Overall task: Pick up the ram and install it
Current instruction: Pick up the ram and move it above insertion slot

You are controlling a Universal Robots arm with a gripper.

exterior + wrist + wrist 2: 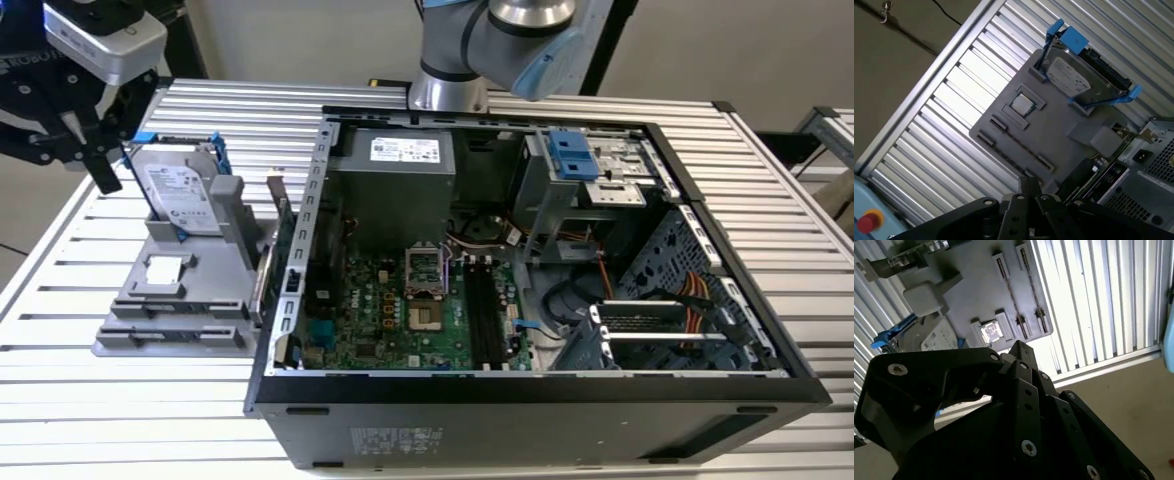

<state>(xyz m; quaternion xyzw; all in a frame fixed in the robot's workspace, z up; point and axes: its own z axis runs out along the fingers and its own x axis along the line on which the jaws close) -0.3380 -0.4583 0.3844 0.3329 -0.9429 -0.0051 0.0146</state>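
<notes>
Early in the task, by the look of it: the approach for the pick-up, nothing lifted yet.

Claw (91, 165) high on the exterior view's left, above the near-left part of the gray holder (147, 335), by the ram sticks. Clenched shut. Seems to carry nothing.

Ram (271, 240) apparently standing on its long edge in the two long slots at the holder's near end: thin dark sticks in front of the small square chip, hard to make out for certain. Well below the claw, on the near side of the hard drive.

Inside the case, green motherboard (400, 320) lying flat. Long black memory slots (483, 315) near its middle, seemingly unfilled.

Called for next, as a judgement only:
- Going down to the ram at the holder's near end.
- Lining up square with one thin stick.
- Gripping its flat faces rather than its ends.
- Drawing it straight up out of the holder.

Little room between the two sticks, so a skewed descent likely to knock one over or scrape the other. Later, a matching need for squareness over the slots, with firm, even pressure downward.
</notes>
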